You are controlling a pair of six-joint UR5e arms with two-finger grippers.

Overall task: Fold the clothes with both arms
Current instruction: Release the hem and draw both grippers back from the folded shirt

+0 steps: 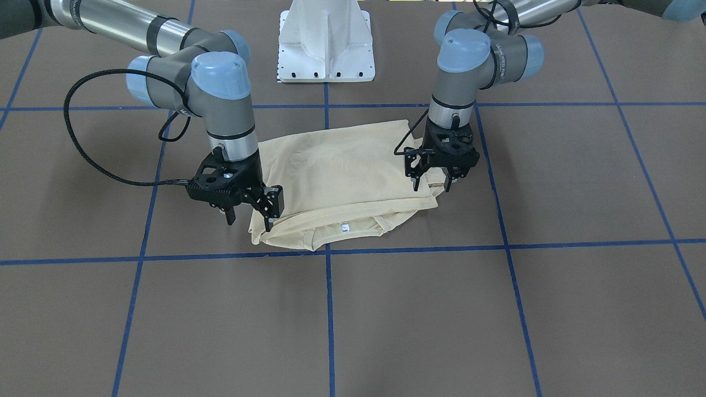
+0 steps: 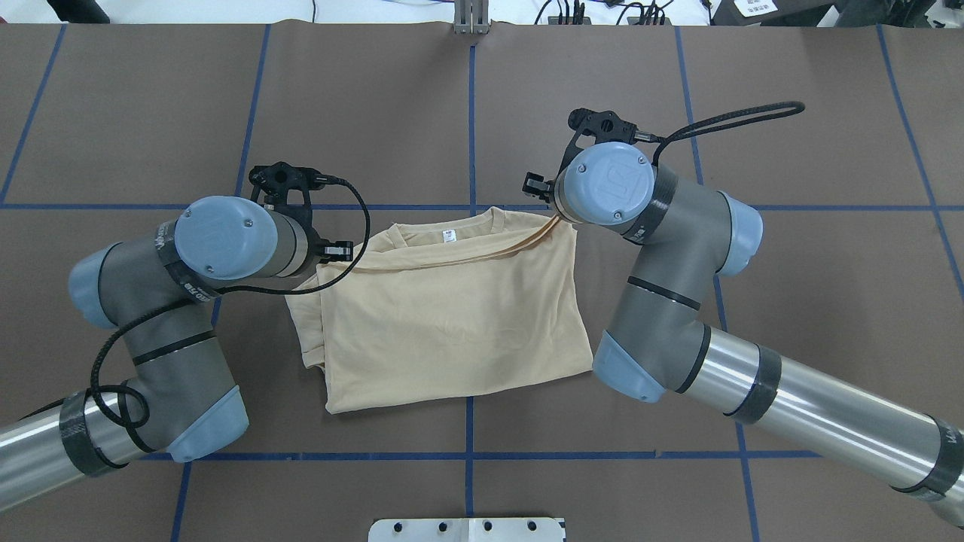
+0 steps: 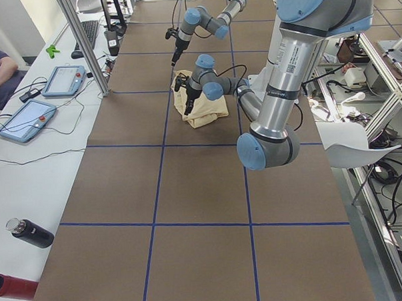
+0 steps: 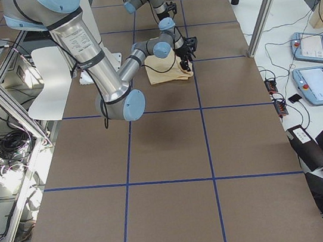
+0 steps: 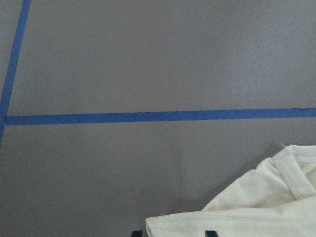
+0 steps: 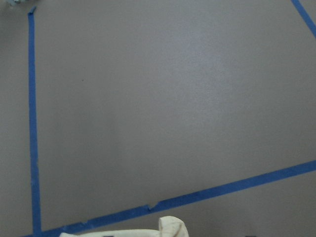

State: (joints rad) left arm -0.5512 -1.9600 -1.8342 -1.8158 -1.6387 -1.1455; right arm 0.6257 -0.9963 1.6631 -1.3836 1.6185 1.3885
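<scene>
Cream-yellow T-shirt (image 1: 342,176) lying folded on the brown table (image 1: 496,309), left end effector (image 1: 432,184) and right end effector (image 1: 249,218) both hanging with jaws spread apart over its opposite side edges

From overhead, my 2 wrists (image 2: 226,237) largely cover my left pincer (image 1: 433,184) and right pincer (image 1: 249,220); both wrist cameras crop the T-shirt (image 5: 256,215).

A robotics laboratory is shown: a left arm (image 2: 162,354) and a right arm (image 2: 663,301) are extended over a large brown table (image 3: 189,191) marked out with a blue tape grid (image 5: 148,117), beside a white pedestal base (image 1: 326,41). Teach pendants (image 3: 63,80) and a keyboard (image 3: 89,32) are laid on a white side bench (image 3: 29,191), and the table is framed by aluminium posts (image 3: 81,46).
</scene>
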